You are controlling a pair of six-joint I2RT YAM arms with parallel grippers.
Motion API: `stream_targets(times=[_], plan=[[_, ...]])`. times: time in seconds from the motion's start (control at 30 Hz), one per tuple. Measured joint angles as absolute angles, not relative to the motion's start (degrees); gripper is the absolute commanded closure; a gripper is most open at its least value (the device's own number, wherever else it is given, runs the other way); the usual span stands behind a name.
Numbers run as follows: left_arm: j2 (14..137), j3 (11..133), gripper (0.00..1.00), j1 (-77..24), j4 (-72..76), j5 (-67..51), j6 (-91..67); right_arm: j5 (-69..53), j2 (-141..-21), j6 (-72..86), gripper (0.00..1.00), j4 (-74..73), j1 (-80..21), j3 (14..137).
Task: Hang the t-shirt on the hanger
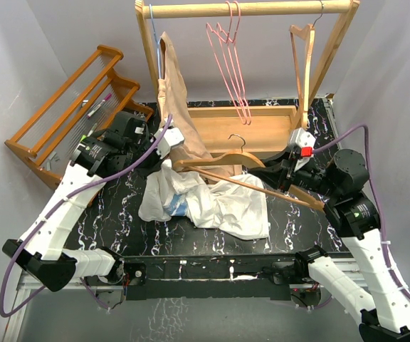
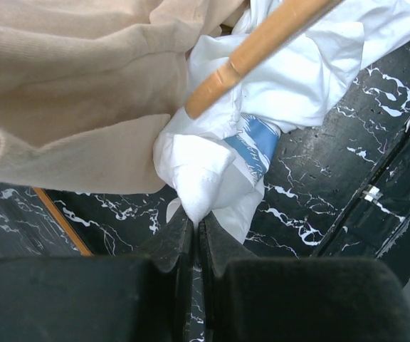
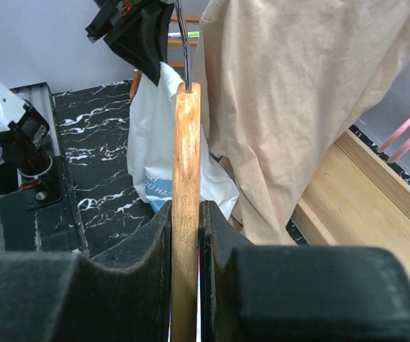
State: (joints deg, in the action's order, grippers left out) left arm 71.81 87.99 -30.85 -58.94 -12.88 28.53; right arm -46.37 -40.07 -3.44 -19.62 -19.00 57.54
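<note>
Top view, t-shirt (image 1: 219, 206): I see it crumpled on the black table (image 1: 119, 214) just in front of the wooden rack (image 1: 240, 125), with the blue print showing on its left part.
Top view, wooden hanger (image 1: 219, 158): it sits over the t-shirt, in front of the rack, with its hook toward the rack. Pink hangers (image 1: 230, 57) and a beige garment (image 1: 176, 92) hang from the rack's rail.
Top view, arms: the left gripper (image 1: 169, 153) is at the shirt's rack-side left corner. The right gripper (image 1: 285, 177) is near the hanger's middle, just right of the hook.
Left wrist view, left gripper (image 2: 194, 217): the jaws are pinched fully together on a bunched fold of the t-shirt beside the print. One hanger tip lies against the cloth just beyond.
Right wrist view, right gripper (image 3: 185, 210): the jaws are clamped on the wooden hanger, seen edge-on.
Handling, t-shirt: I judge it light, limp and clingy, sagging wherever it is unsupported. I would hold it at the neck or hem edge, not by a wad.
Handling, hanger: I judge it rigid and smooth, and it may pivot in a narrow pinch.
</note>
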Motion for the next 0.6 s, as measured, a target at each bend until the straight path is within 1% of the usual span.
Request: stream_targets(times=[0.23, 0.6], plan=[[71.8, 87.2, 1.00, -30.9, -58.9, -13.1, 28.5, -45.1, -40.1, -4.2, 0.92, -20.1, -19.0, 57.5], [71.8, 87.2, 1.00, -30.9, -59.0, -14.5, 28.5, -48.8, -41.0, -3.0, 0.92, -17.7, -19.0, 57.2]])
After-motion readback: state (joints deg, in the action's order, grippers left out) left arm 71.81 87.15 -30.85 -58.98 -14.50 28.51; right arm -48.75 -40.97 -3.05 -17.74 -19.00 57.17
